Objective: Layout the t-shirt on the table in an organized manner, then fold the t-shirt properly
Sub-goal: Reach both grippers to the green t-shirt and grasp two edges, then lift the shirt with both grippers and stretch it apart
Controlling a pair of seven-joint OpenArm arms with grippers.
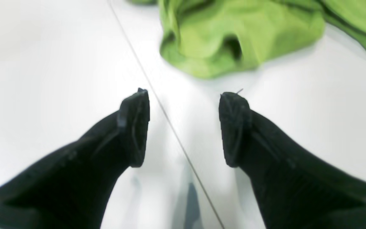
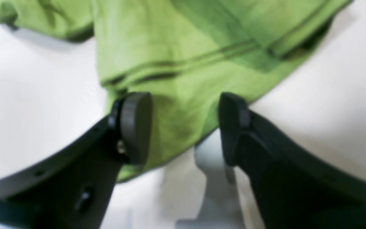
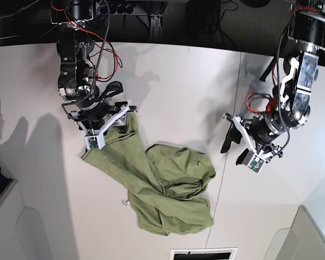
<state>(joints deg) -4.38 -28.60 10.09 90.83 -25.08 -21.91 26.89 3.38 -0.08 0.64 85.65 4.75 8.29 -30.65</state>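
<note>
Spreading step: the t-shirt (image 3: 162, 187) lies crumpled near the middle of the table (image 3: 168, 86), not yet flat, so layout appears unfinished.
Next move: probably gripping two edges and pulling them apart to flatten the cloth.
Right gripper (image 2: 184, 127): jaws wide apart, straddling a hemmed corner without pinching it.
Left gripper (image 1: 184, 127): jaws wide apart, empty, over bare table beside the cloth.

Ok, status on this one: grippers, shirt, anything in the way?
Left gripper open over bare table, clear of the shirt. Right gripper open, straddling a shirt corner. Shirt crumpled, not laid out. Nothing in the way.
</note>
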